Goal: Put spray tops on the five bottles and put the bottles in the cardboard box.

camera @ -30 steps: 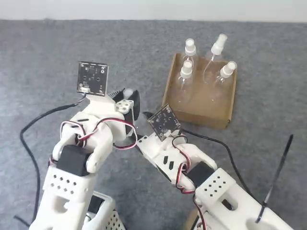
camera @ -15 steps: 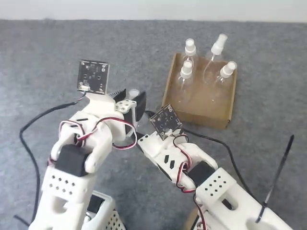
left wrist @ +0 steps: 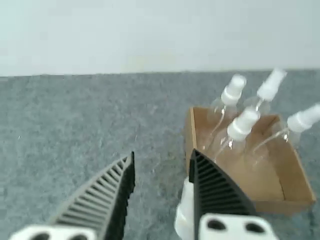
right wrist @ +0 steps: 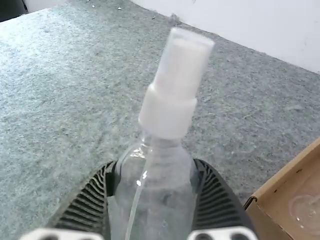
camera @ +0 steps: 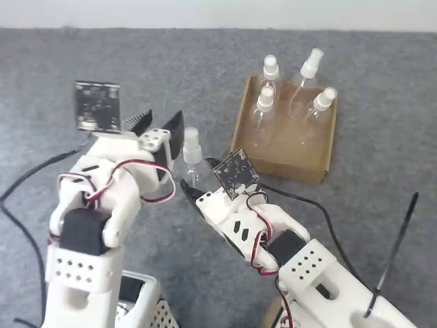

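A robot lab bench: grey felt tabletop [camera: 82, 61], bare white wall [left wrist: 150, 30], 2 plastic arms [camera: 102, 205] with loose wires [camera: 254, 236].

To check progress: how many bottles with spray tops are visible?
5. Four bottles stand in the cardboard box, two at its far side, two nearer. The fifth bottle is outside the box, in the right gripper.

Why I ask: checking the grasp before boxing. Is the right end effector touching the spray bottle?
Touching. The right wrist view shows the right end effector closed on the spray bottle, both fingers pressed against its clear body.
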You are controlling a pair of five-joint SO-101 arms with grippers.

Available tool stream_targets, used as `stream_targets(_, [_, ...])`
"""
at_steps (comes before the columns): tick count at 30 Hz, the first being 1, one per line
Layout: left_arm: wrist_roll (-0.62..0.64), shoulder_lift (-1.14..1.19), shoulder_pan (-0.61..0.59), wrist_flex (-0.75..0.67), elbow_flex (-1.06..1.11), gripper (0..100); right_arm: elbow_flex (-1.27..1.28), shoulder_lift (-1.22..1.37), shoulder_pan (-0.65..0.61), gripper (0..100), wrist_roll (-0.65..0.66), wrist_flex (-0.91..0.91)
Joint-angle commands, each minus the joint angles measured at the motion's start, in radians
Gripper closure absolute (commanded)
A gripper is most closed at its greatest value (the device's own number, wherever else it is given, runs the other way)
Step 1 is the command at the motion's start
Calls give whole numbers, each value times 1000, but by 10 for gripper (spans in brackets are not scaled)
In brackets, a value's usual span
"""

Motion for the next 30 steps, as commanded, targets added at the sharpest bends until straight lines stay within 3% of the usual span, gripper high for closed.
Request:
stream_targets(1, [-8,-15,34,-31,59,836,-14,-41,13,993,-11,-22])
stream_targets(22, [-3,-29,-6,-8,102,835,-14,-41,19,993,-12,-28])
stream_targets(27, [-11,-176,-9,54,85,834,3,-41,16,993,-12,-30])
stream_targets(30, [-12,-293,-74,46,154,833,5,-42,19,993,-12,-30])
